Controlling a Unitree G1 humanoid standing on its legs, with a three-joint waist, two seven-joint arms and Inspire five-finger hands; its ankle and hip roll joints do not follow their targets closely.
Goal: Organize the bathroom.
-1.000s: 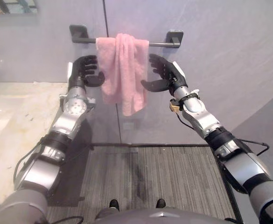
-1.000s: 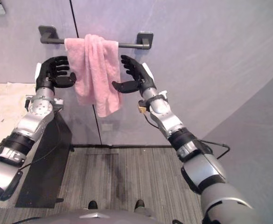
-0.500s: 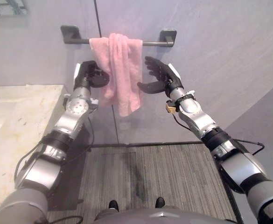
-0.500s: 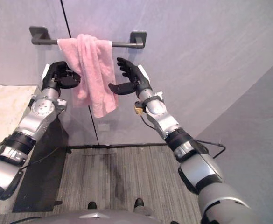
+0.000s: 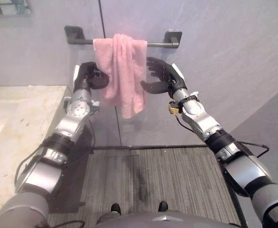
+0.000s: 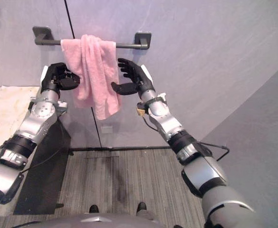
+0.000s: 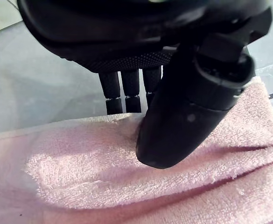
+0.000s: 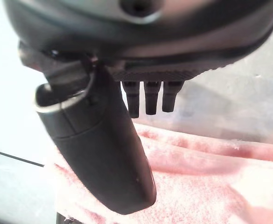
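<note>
We see the pink terry towel (image 5: 121, 71) draped lengthwise downward over the dark wall rail (image 5: 156, 44). The left hand (image 5: 89, 76) pinches its left edge; the right hand (image 5: 161, 78), fingers spread and empty, sits just beside its right edge.

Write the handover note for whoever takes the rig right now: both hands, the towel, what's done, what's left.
Left hand: fingers and thumb curled onto the left edge of the pink terry towel, pinching it.
Right hand: open, fingers spread, at the towel's right edge, not gripping.
Towel: draped bunched and uneven over the dark wall-mounted towel bar, one lower corner hanging longer.
Done: towel is on the bar.
Left: probably spread and even it out; the right hand has yet to take hold.
</note>
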